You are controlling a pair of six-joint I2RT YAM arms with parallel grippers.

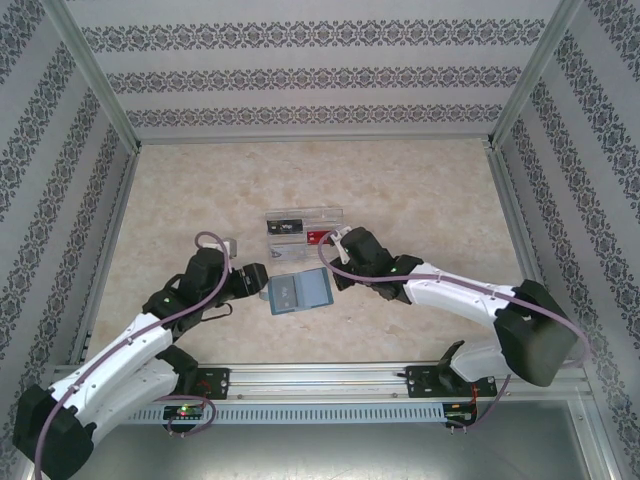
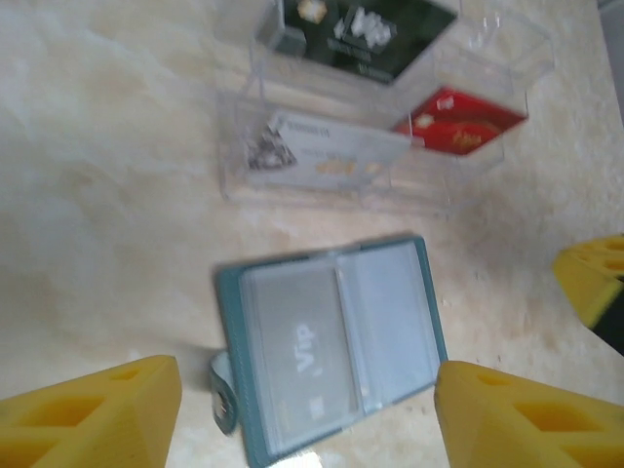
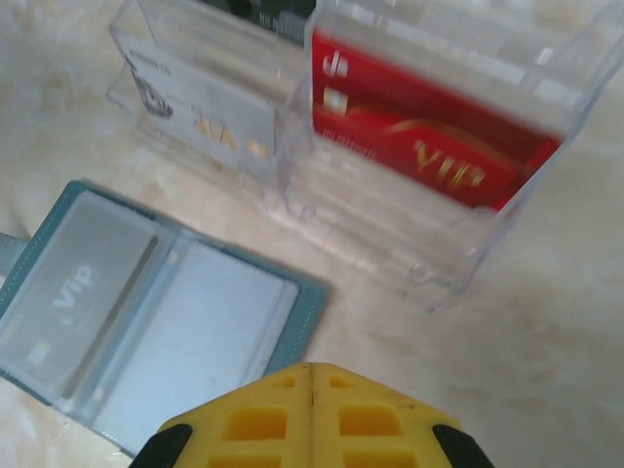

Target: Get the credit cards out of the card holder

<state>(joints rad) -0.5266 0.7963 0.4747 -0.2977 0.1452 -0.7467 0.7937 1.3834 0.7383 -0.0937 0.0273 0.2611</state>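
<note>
Left wrist: card holder (image 2: 327,346) open between left end effector (image 2: 312,414) fingers (image 2: 97,414).

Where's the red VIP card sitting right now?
Top view: the glossy red VIP card stands in the right side of the clear plastic compartment tray, just beyond the open teal bifold card holder, beside a pale grey card.

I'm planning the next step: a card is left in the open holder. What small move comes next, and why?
Probably lower the left gripper onto the card holder to pin it: open, it straddles the holder, a grey Vip card sits inside, and the right gripper is shut.
</note>
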